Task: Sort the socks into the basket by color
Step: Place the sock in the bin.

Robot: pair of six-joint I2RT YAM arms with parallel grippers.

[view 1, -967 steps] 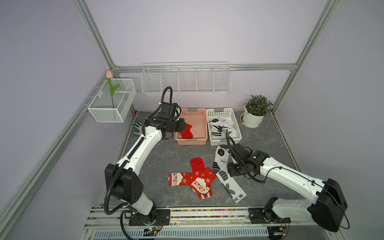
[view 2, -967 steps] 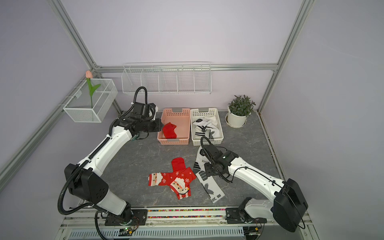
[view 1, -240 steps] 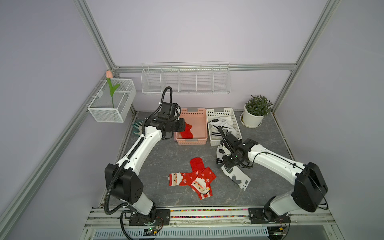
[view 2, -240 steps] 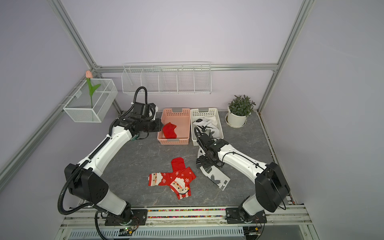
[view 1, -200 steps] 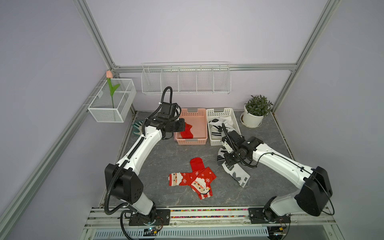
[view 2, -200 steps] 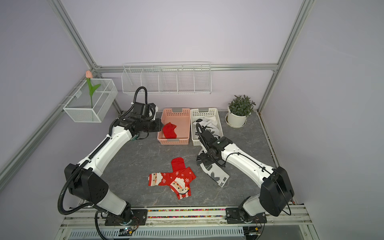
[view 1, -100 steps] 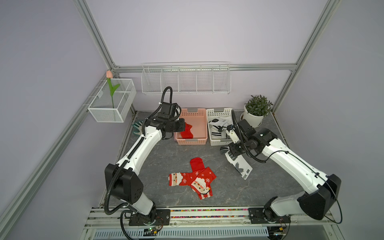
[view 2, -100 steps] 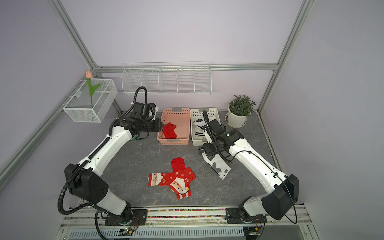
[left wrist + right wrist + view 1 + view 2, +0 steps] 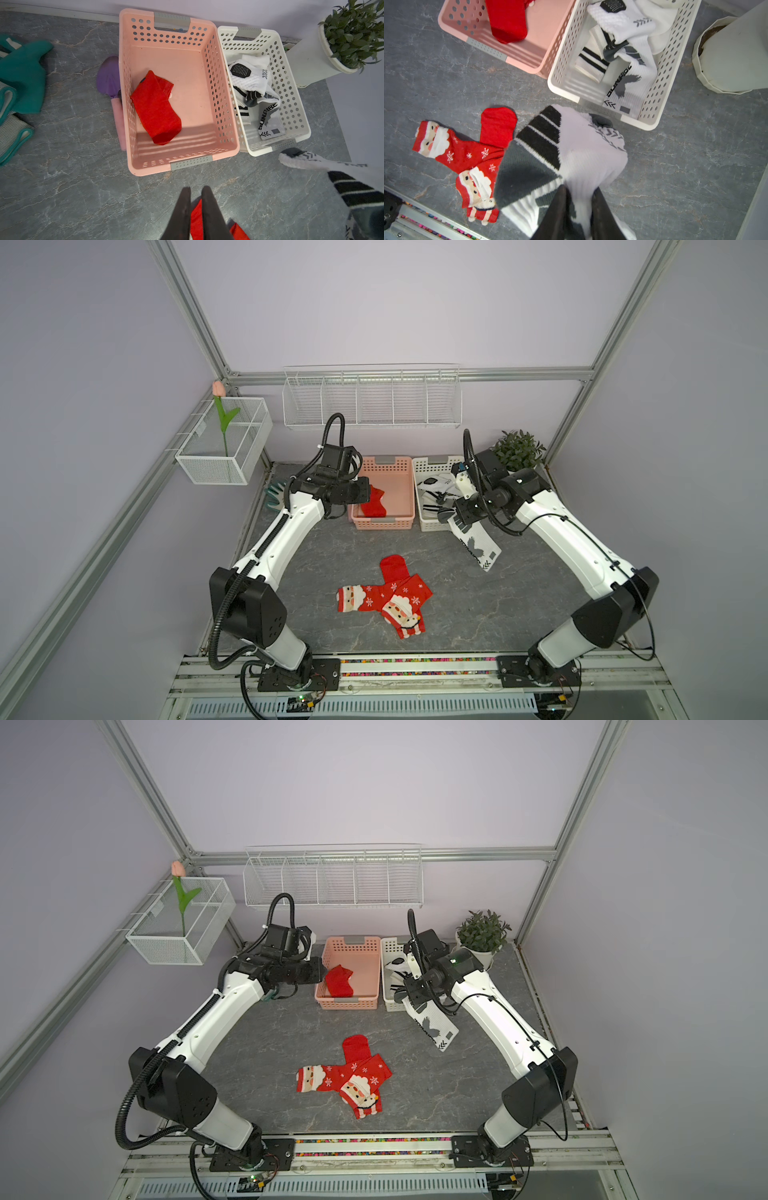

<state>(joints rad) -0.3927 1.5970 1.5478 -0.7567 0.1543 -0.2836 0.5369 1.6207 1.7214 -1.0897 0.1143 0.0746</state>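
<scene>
Grey tabletop (image 9: pixel 316 556), right gripper (image 9: pixel 579 188) clamped on white sock (image 9: pixel 476 543), hanging lengthwise, cuff lowest, left gripper (image 9: pixel 195 188) nearly closed

1. White sock (image 9: pixel 478 545): earlier flat on the table, well in front of the white basket (image 9: pixel 432 527). Now lifted and hanging slantwise at the basket's front rim.
2. Right gripper (image 9: pixel 459 517): has travelled from well in front of the basket up to its front rim, clamped on the sock's upper end.
</scene>
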